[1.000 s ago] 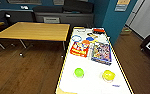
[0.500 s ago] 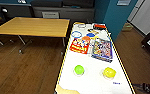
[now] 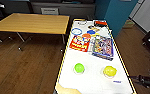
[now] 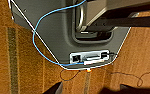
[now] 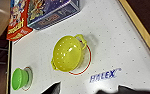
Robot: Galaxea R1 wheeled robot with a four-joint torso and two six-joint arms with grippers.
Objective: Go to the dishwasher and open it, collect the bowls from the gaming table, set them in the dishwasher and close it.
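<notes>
Neither arm's jaw state can be made out: the right gripper (image 3: pixel 147 80) shows as a dark shape at the near right edge of the gaming table (image 3: pixel 91 82), just off its yellow-edged side, and the left wrist view looks down at the robot's grey base (image 4: pixel 56 32) with a blue cable (image 4: pixel 38 42) looping across it over a wooden floor (image 4: pixel 21 72). On the far left of the scene stands a wooden-topped table (image 3: pixel 31 23) on metal legs, apart from the gaming table's left edge. On the long white top, near the robot, sit the two bowls: a green bowl (image 3: pixel 79 67) to the left and a yellow bowl (image 3: pixel 109 71) to the right, well apart from each other. In the right wrist view the yellow one (image 5: pixel 67 53) appears upright, dotted with small holes, with small handles at its rim, resting on a red ring printed on the surface; blue lettering (image 5: pixel 104 74) lies just beside it. Farther along lie a red game box (image 3: pixel 79 43) and, to its right, a blue game box (image 3: pixel 103 47), with coloured rings and small items beyond them. At the far right rises a teal wall (image 3: pixel 116 12).
</notes>
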